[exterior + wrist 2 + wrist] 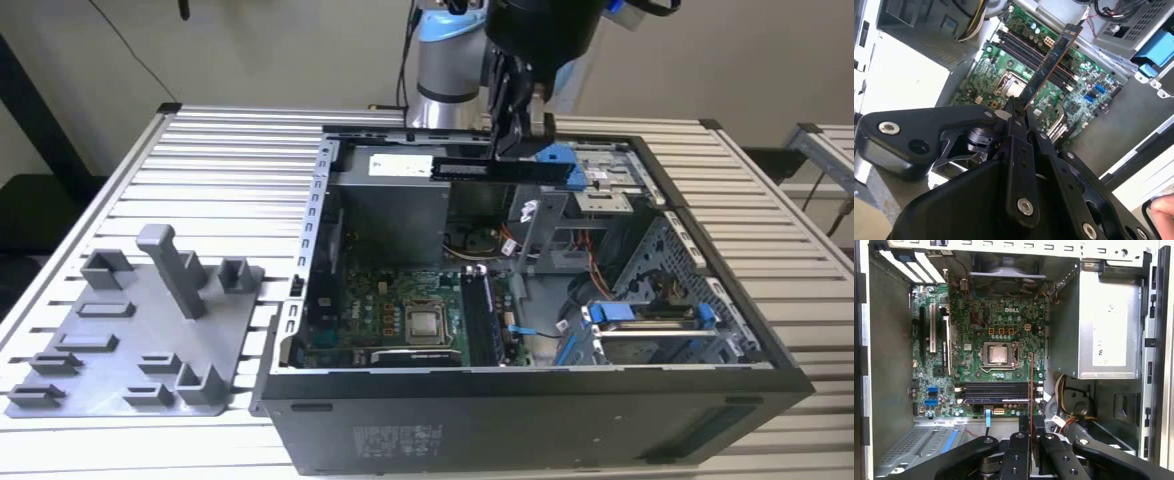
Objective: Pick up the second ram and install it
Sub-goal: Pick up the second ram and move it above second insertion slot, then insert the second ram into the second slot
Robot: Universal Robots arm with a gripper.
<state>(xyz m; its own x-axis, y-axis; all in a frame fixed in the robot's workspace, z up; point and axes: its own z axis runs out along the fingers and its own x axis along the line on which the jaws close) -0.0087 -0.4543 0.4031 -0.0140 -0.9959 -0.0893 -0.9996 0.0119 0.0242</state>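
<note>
While the gripper (1018,114) pinched it near its middle between pressed-together fingers, the second ram (1051,62) hung above the motherboard (1004,320), its free length touching nothing.

Handling, judged: light, stiff, thin and brittle. It is likely to crack if twisted. The flat faces near the middle are the best place to hold it, keeping off the contact edge.

Container: computer case (534,400), open, enclosing the motherboard.
- Processor socket (998,354) sat at the motherboard's centre.
- Memory slots (996,391) lay on the motherboard just beside the socket; whether any held a stick could not be told.
- Power supply (1104,330) stood beside the motherboard.
- Drive cage (654,325), with blue latches, stood beside the motherboard.

Grey holder tray (107,350) sat outside the case, well apart from the motherboard.
</note>
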